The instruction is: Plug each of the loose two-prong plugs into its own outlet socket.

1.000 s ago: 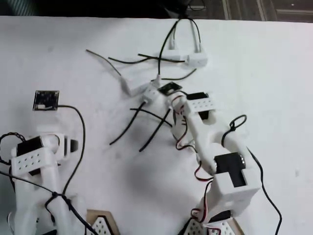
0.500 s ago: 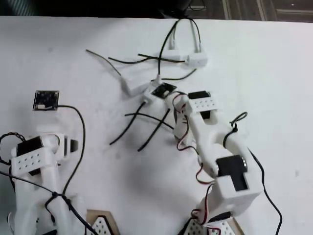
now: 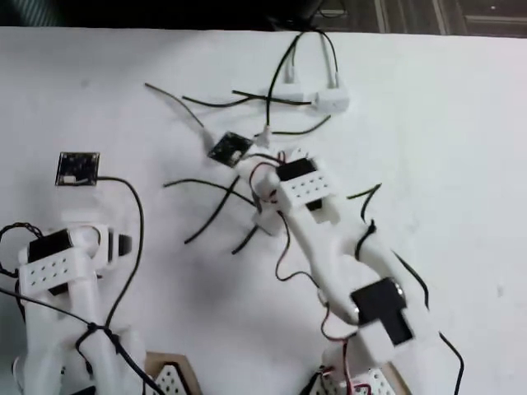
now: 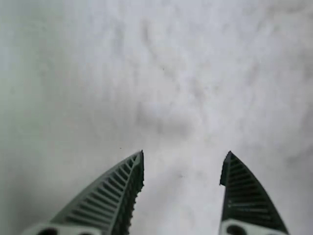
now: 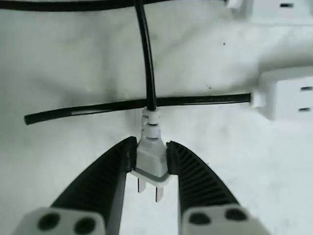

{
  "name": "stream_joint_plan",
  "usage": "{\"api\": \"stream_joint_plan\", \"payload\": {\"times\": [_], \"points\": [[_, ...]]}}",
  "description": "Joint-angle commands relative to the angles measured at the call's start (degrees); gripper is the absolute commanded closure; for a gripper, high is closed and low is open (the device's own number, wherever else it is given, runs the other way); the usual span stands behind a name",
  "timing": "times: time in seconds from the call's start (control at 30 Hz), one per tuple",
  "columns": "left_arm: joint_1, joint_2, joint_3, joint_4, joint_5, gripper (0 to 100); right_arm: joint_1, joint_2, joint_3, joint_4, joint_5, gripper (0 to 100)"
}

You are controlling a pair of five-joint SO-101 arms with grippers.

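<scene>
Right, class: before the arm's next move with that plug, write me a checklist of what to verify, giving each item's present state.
1. Grip: right end effector shut on the small white plastic two-prong plug: ok.
2. Prong direction: its metal prongs point back at the wrist, away from the white block-shaped outlet socket: not ok.
3. Socket free: that socket's two slots are empty: ok.
4. Cord free: the plug's black cord crosses another black cable; whether it will snag: cannot tell.
5. Other arm: left end effector open above the white table, holding nothing: ok.
</scene>
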Motion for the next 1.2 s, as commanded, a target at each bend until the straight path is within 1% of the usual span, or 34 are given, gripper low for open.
{"api": "stream_joint_plan", "payload": {"times": [0.0, 0.07, 0.13, 0.33, 0.47, 0.73, 0.8, 0.93, 1.1, 1.17], "points": [[-0.31, -1.89, -0.26, -0.97, 0.35, 74, -1.98, 1.98, -1.41, -0.84, -4.48, 92.5], [-0.31, -1.89, -0.26, -0.97, 0.35, 74, -3.03, 1.98, -2.11, 1.45, -7.56, 87.1], [-0.31, -1.89, -0.26, -0.97, 0.35, 74, -3.30, 1.98, -4.66, 4.09, -9.67, 84.1], [-0.31, -1.89, -0.26, -0.97, 0.26, 74, -1.63, 2.68, -13.36, 9.54, -10.37, 84.0], [-0.31, -1.89, -0.26, -0.97, 0.26, 74, -1.54, 3.21, -13.19, 9.10, -10.20, 84.0], [-0.31, -1.89, -0.26, -0.97, 0.26, 74, 0.40, 10.77, -13.36, 8.48, -10.11, 84.1], [-0.31, -1.89, -0.26, -0.97, 0.26, 74, 1.27, 12.09, -13.98, 8.40, -10.11, 85.8], [-0.31, -1.89, -0.26, -0.97, 0.26, 74, 1.71, 14.37, -15.56, 8.31, -10.11, 92.4], [-0.31, -1.89, -0.26, -0.97, 0.26, 74, 0.84, 17.27, -16.70, 8.48, -10.11, 93.3], [-0.31, -1.89, -0.26, -0.97, 0.26, 74, 0.66, 17.27, -17.05, 8.57, -10.11, 95.5]]}}
